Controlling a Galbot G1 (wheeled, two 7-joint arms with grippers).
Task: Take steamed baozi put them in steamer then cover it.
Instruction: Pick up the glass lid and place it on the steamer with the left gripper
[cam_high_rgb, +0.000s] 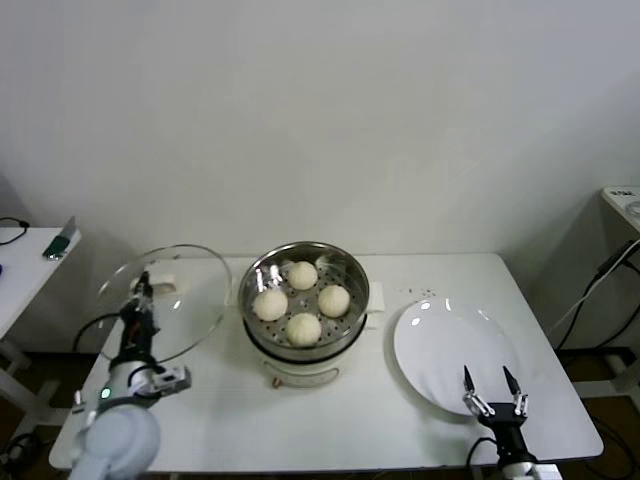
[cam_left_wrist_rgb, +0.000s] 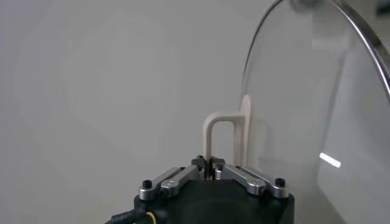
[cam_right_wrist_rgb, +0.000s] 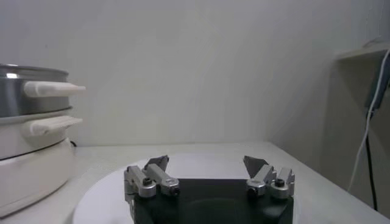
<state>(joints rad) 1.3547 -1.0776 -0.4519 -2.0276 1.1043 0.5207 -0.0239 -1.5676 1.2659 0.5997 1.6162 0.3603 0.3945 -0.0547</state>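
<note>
**Lid held up at the left, four buns sitting in the steamer**

The head view takes in the whole white table (cam_high_rgb: 330, 420). The steamer (cam_high_rgb: 303, 340) stands at the centre of the frame, uncovered, with the four buns (cam_high_rgb: 302, 300) resting on its holed floor, spaced in a rough diamond and not touching one another. To the left of the steamer, the glass lid (cam_high_rgb: 190, 300) is tilted up on edge, its rim near the steamer's left side but apart from it. The left gripper (cam_high_rgb: 143, 290) sits at the lid's handle, in the left part of the frame. The white plate (cam_high_rgb: 440, 340) lies at the right of the table, bare, and the right gripper (cam_high_rgb: 491, 385) hovers over its near edge at the lower right.

The left wrist view gives what the head view cannot: the left gripper (cam_left_wrist_rgb: 208, 171) is pinched tight on the outer bar of the cream handle (cam_left_wrist_rgb: 228, 137), and the clear lid (cam_left_wrist_rgb: 323, 109) rises steeply along the right side of that frame.

The right wrist view shows the right gripper (cam_right_wrist_rgb: 207, 165) with fingers spread wide and nothing between them, the plate (cam_right_wrist_rgb: 97, 195) below it, and the steamer (cam_right_wrist_rgb: 30, 140) from the side at the left edge, its two white side handles jutting out.
</note>
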